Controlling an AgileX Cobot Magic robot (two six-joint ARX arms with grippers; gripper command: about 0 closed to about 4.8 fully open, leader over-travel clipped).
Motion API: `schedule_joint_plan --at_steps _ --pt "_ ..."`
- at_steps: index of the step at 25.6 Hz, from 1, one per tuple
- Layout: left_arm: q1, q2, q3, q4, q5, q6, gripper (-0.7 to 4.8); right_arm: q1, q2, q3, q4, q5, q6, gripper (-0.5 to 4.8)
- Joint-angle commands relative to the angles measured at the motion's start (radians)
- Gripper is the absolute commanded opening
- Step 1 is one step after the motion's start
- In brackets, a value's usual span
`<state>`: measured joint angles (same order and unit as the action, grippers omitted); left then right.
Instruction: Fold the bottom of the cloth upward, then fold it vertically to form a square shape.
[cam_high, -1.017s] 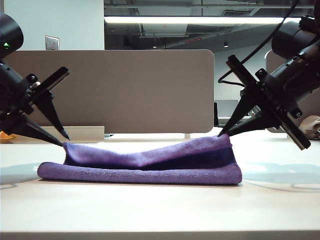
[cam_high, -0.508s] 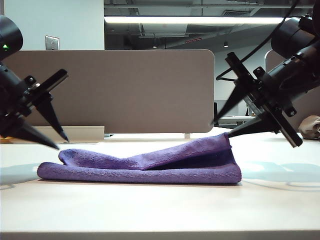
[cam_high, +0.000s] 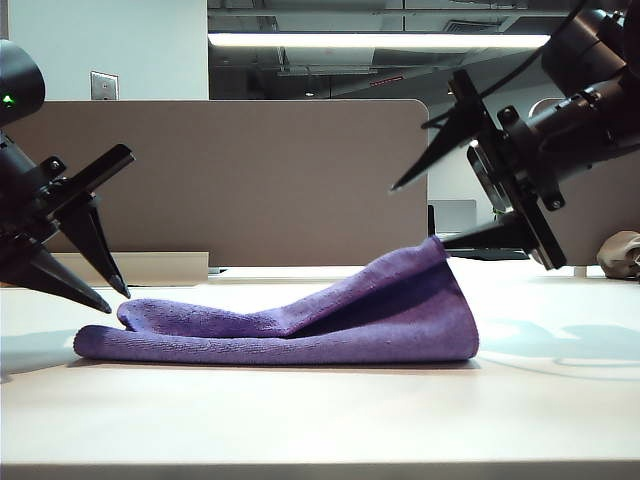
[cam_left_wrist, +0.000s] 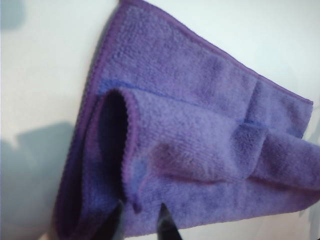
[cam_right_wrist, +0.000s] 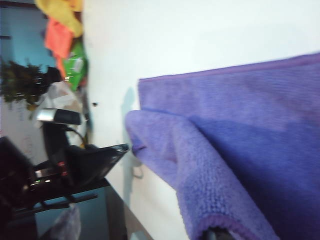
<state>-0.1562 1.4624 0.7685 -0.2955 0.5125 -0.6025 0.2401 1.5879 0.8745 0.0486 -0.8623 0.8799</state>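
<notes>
Left pincer (cam_high: 110, 297) open beside one cloth (cam_high: 300, 325), right pincer (cam_high: 418, 215) open at its raised corner

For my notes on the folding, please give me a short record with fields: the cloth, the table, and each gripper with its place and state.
cloth: purple fuzzy microfiber towel, folded over itself, right corner raised
table: white tabletop under the towel
left gripper: open, at the towel's left end, holding nothing
right gripper: open wide, lower finger tip at the raised right corner
first fold: not finished
second fold: not yet done
</notes>
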Motion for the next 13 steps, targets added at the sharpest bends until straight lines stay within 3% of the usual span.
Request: schedule_joint_plan --at_steps 1,13 --pt "0.0 0.018 0.002 0.009 -0.026 0.004 0.85 0.0 -0.003 0.002 0.006 -0.015 0.017 3.15" --pt "0.0 0.089 0.003 0.151 0.032 -0.068 0.78 0.0 -0.003 0.002 -0.023 -0.035 0.016 3.15"
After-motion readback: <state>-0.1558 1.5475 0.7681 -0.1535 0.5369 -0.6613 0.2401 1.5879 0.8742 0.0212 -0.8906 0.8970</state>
